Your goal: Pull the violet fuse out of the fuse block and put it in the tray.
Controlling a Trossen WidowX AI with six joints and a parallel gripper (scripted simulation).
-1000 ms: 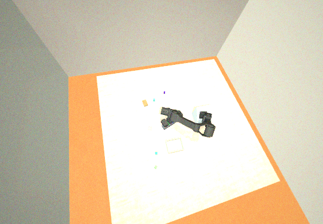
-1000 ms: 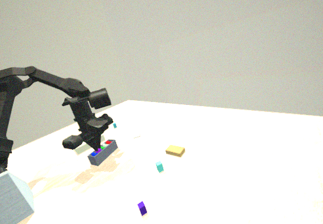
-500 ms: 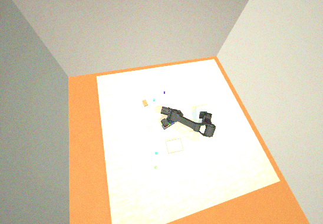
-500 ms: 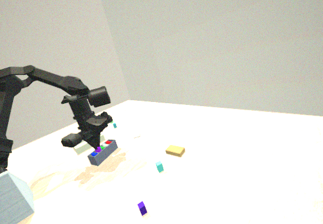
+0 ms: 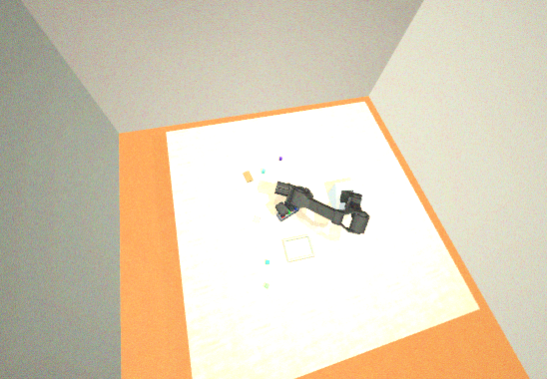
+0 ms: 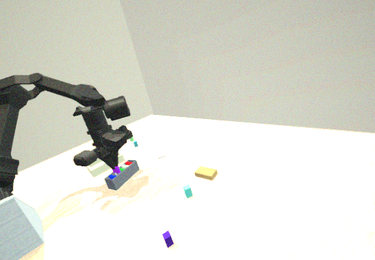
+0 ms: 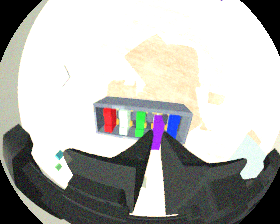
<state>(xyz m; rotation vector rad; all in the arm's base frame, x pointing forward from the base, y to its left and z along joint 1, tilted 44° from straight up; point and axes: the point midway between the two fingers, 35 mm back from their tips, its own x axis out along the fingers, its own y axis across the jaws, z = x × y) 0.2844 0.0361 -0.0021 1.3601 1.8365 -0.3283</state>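
Note:
The grey fuse block sits on the white table and holds red, green and blue fuses. My gripper hangs directly over the block, pointing down, shut on the violet fuse. The violet fuse stands higher than the other fuses. I cannot tell whether its lower end is clear of the block. The tray is a shallow pale rectangle just beyond the block, on the near side in the top view.
A tan slab, a cyan cube and a purple cube lie scattered on the table. Small cyan and green cubes lie past the tray. A pale blue box stands by the arm's base.

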